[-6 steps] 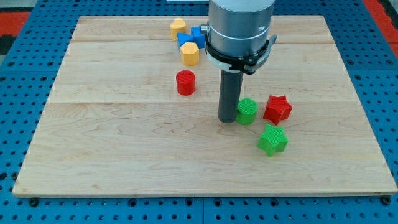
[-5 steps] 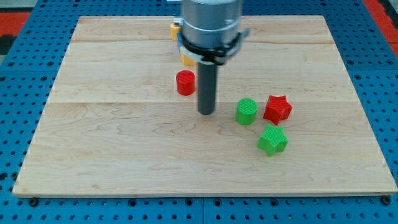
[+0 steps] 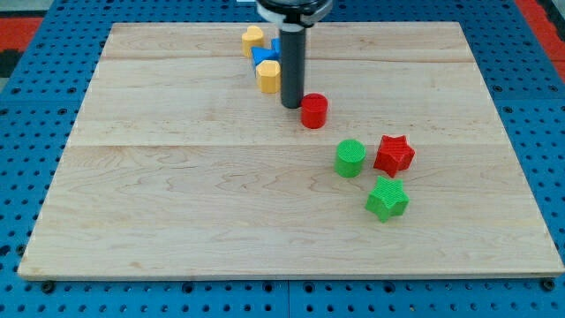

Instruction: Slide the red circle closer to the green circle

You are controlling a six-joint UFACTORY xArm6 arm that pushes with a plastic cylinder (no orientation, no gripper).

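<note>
The red circle [image 3: 313, 111] lies on the wooden board [image 3: 177, 203], up and to the left of the green circle [image 3: 350, 158], with a gap between them. My tip [image 3: 292, 105] stands just left of the red circle, touching or nearly touching its upper left side. The rod rises out of the view's top.
A red star [image 3: 394, 154] sits right of the green circle and a green star [image 3: 387, 198] below it. Two yellow blocks [image 3: 269, 76] [image 3: 253, 38] and two blue blocks [image 3: 263, 55] cluster near the top, just left of the rod.
The tip moved from beside the green circle to the left, then up behind the red circle. The red circle slid right, closer to the green circle.
</note>
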